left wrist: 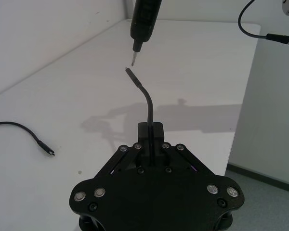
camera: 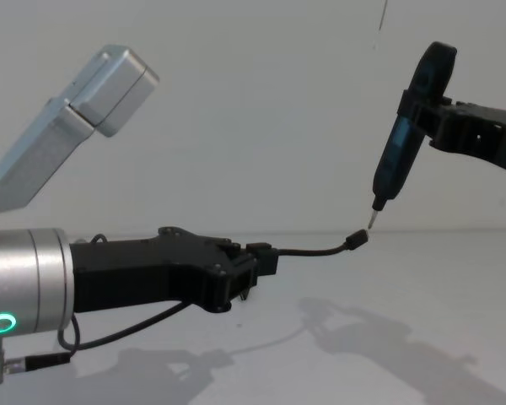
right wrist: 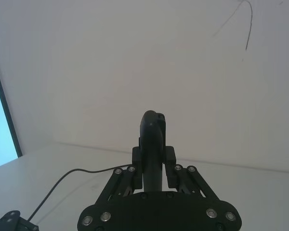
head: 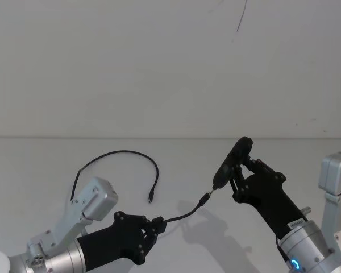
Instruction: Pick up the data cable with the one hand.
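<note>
My left gripper [head: 159,223] [camera: 266,257] [left wrist: 150,132] is shut on the data cable [head: 125,152], low over the table. A short length of cable [camera: 320,251] [left wrist: 147,96] sticks out past its fingers and ends in a small black plug [head: 204,199]. The rest of the cable loops back over the table to a second plug [head: 150,198] [left wrist: 47,149] lying flat. My right gripper [head: 238,169] [right wrist: 153,159] [camera: 430,114] is shut on a black pen-shaped tool [head: 230,162] [camera: 405,143]. The tool's metal tip [left wrist: 133,58] hangs just above and beyond the raised plug, with a small gap between them.
The white table [head: 45,159] runs back to a plain wall. Its side edge drops to the floor [left wrist: 260,183] close beside my left gripper. A short lead with a silver plug [left wrist: 279,38] [camera: 34,361] hangs by the left arm. A silver arm link [head: 336,170] stands at the right.
</note>
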Robot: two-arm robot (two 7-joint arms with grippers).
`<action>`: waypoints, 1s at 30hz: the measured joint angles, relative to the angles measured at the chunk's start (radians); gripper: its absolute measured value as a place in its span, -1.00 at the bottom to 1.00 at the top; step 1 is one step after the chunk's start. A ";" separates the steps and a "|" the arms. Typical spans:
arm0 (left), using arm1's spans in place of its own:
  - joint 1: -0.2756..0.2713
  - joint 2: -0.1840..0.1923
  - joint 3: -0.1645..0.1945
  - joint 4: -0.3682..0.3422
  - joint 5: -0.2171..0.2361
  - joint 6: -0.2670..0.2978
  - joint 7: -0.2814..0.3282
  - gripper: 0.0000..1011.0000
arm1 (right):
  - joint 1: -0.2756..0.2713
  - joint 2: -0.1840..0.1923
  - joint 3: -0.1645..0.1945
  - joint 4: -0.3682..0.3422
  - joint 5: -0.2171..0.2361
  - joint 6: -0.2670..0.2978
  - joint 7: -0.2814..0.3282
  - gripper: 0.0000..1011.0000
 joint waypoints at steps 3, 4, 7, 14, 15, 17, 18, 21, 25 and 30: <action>0.000 0.000 0.000 0.000 0.000 0.000 0.000 -0.90 | 0.001 0.001 0.000 0.004 0.000 -0.004 0.002 -0.47; 0.000 0.000 0.000 0.000 0.000 0.000 0.000 -0.90 | 0.001 0.001 0.000 0.005 0.000 -0.004 0.003 -0.47; 0.000 0.000 0.000 0.000 0.000 0.000 0.000 -0.90 | 0.003 0.001 -0.001 0.010 0.000 -0.008 0.006 -0.47; 0.000 0.000 0.000 0.000 0.000 0.000 0.000 -0.90 | 0.008 0.000 -0.002 0.023 -0.001 -0.015 0.010 -0.47; 0.000 0.000 0.000 0.000 0.000 0.000 0.000 -0.90 | 0.010 0.000 -0.002 0.024 -0.001 -0.015 0.011 -0.47; 0.000 0.000 0.000 0.000 0.000 0.000 0.000 -0.90 | 0.012 0.000 -0.002 0.030 -0.001 -0.017 0.012 -0.47; 0.000 0.000 0.000 0.000 0.000 0.000 0.000 -0.90 | 0.013 0.000 -0.002 0.032 -0.001 -0.018 0.013 -0.47; 0.000 0.000 0.000 0.000 0.000 0.000 0.000 -0.90 | 0.018 -0.001 -0.002 0.040 -0.001 -0.020 0.016 -0.47; 0.000 0.000 0.000 0.000 0.000 0.000 0.000 -0.90 | 0.025 -0.002 -0.001 0.049 -0.001 -0.023 0.018 -0.47; 0.000 0.000 0.000 0.000 0.000 0.000 0.000 -0.90 | 0.033 -0.002 -0.001 0.062 -0.001 -0.026 0.021 -0.47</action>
